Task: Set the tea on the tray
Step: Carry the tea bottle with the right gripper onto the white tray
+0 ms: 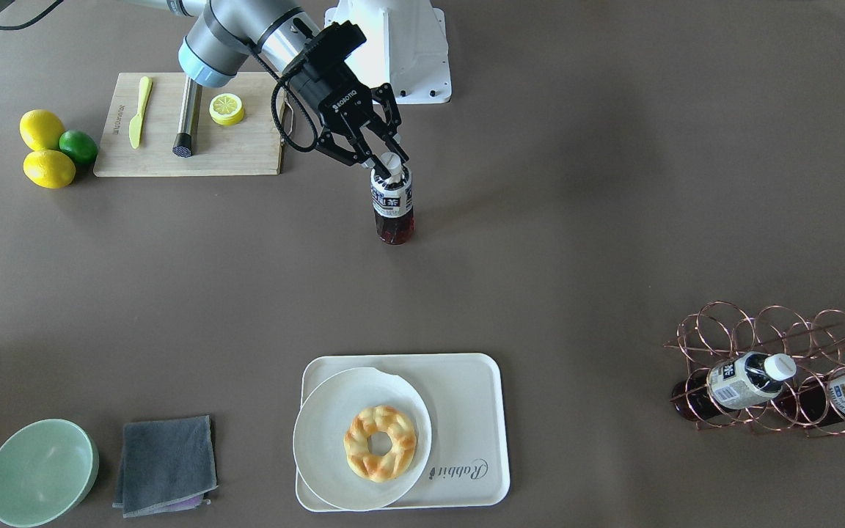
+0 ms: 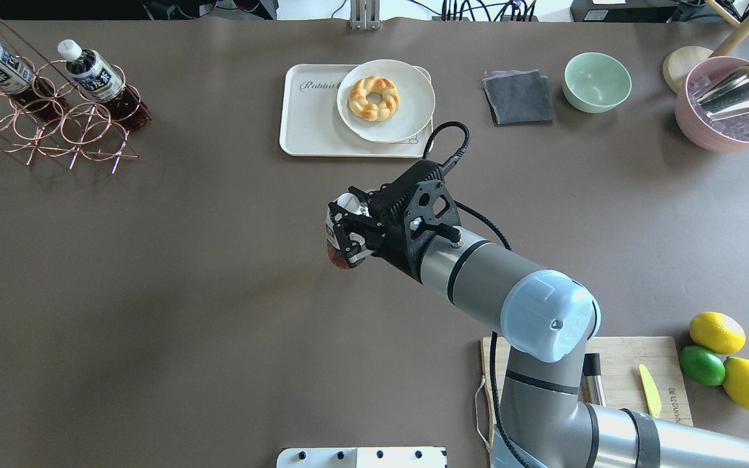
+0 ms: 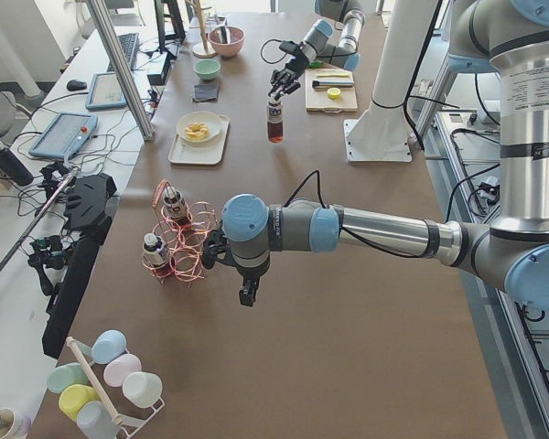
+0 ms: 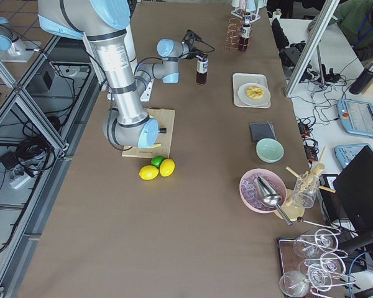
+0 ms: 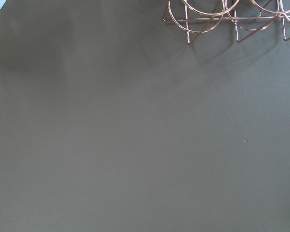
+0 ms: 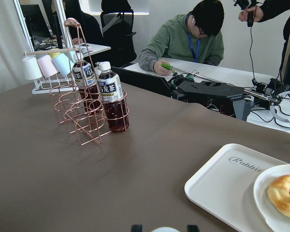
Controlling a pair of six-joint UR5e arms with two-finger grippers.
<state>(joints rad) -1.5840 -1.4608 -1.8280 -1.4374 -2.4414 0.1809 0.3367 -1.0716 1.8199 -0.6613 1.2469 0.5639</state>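
One bottle of tea (image 1: pixel 392 209) stands upright directly under your right gripper (image 1: pixel 387 163), whose fingers are clamped on either side of its white-capped top. The label and the dark liquid show below the fingers. You cannot tell from these views whether the base rests on the tabletop (image 1: pixel 576 220) or sits just above it.

The tray (image 1: pixel 466 385) lies well apart from that gripper, out ahead of it on the side away from the robot's base. A round white plate (image 1: pixel 327 433) with a braided doughnut (image 1: pixel 380 443) covers the half of the tray toward the robot's right and overhangs the rim. The half with the grey script is bare.

Far off to the gripper's left stands a copper wire rack (image 6: pixel 89 123) holding two more bottles. Your left gripper (image 3: pixel 247 291) hangs pointing down near that rack. It shows only in the side camera, so you cannot tell whether its fingers are apart or together.

Back toward the robot and to the right gripper's right lies a wooden cutting board (image 1: pixel 246 150).
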